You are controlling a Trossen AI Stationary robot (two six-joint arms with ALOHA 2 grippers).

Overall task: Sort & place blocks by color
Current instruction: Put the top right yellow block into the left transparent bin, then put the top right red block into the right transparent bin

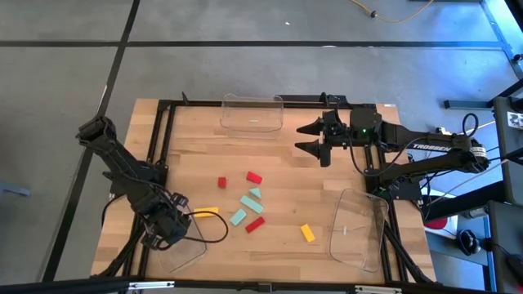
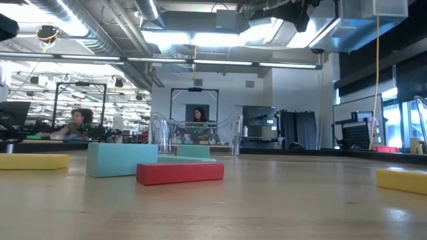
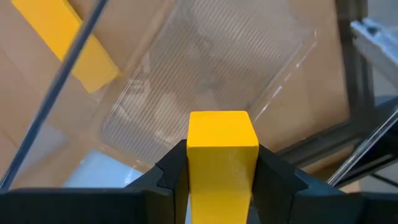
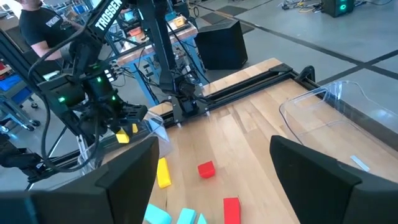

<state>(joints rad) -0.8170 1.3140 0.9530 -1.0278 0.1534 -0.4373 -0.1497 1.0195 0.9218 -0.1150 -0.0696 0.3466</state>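
While my left gripper (image 3: 222, 180) stays out of it no longer than a glance, I see its fingers clamped on a yellow block (image 3: 222, 140), hanging just above the clear bin (image 1: 181, 249) at the near left corner of the worktop (image 1: 286, 163). From my left wrist, that bin's ribbed floor shows bare; nothing lies in it that I can see. A second yellow bar (image 1: 206, 211) lies on the wood just beside that bin, toward the middle.

My right gripper (image 1: 313, 137) hovers near the far edge, right of centre, its fingers apart and holding nothing. Just to its left, a second clear bin (image 1: 252, 112) sits against the far edge, and I see no block in it. A third clear bin (image 1: 359, 229) rests at the near right corner; only a small pale mark shows on its floor, no block.

All other blocks lie loose in the middle of the worktop: two red blocks (image 1: 221, 183) (image 1: 254, 176) toward the far side, a mint wedge (image 1: 257, 193) and two mint bars (image 1: 248, 203) (image 1: 238, 216) below them, a red bar (image 1: 255, 224) nearest the front edge, and one yellow block (image 1: 307, 233) just left of the near right bin
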